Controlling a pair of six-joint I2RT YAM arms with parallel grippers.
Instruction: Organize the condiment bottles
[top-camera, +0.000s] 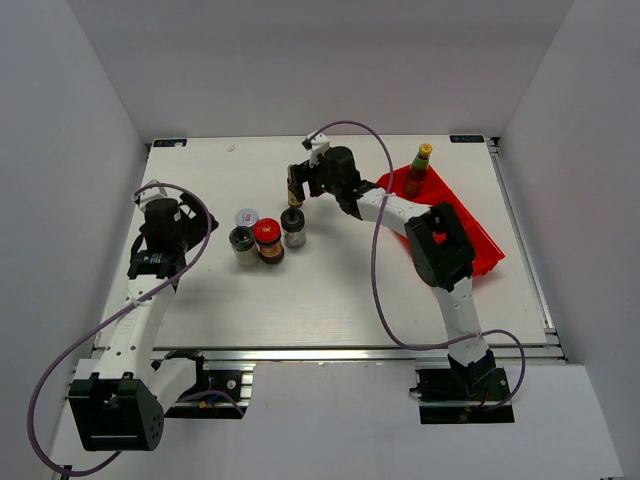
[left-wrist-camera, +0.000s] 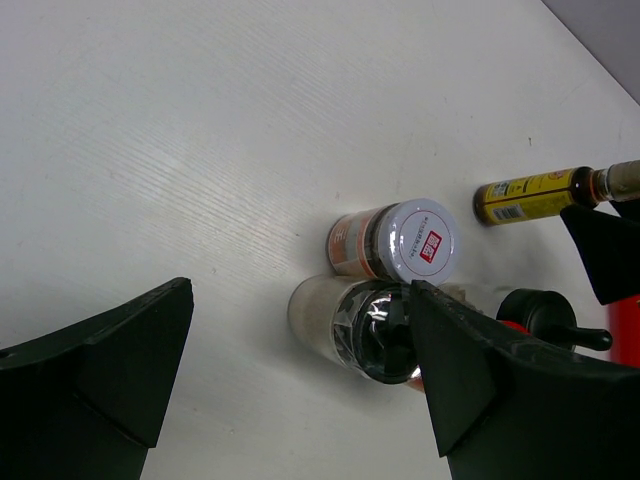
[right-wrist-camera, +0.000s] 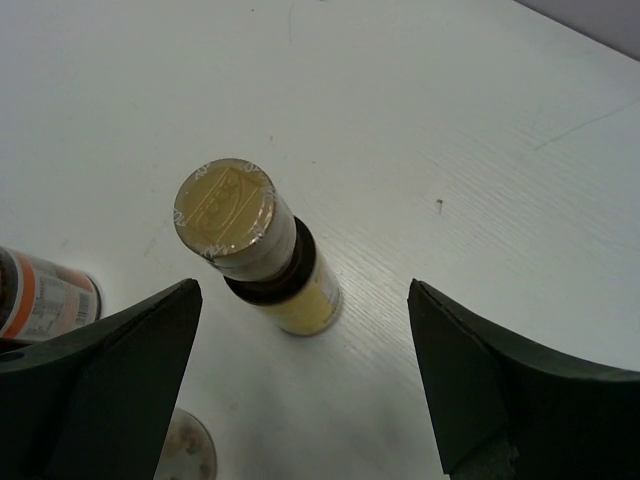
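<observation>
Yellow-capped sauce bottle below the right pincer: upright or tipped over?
Upright. The right wrist view looks down on the cap of the yellow-capped sauce bottle, base on the table, standing free inside the open right pincer.

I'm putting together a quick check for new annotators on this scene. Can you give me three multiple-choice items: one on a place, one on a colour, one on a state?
1. Where is the orange-necked sauce bottle?
A. In the red bin
B. Beside the left arm
C. Lying flat on the table

2. What colour is the lid of the jar between the black-capped shakers?
A. White
B. Red
C. Green

3. How does the right gripper stand at the yellow-capped bottle?
A. Shut on it
B. Open, with a finger on either side
C. Open, far from it

Answers:
1. A, the bottle stands upright at the bin's far end.
2. B, the top view shows a red lid.
3. B, the wrist view shows a gap on each side of the bottle.
</observation>
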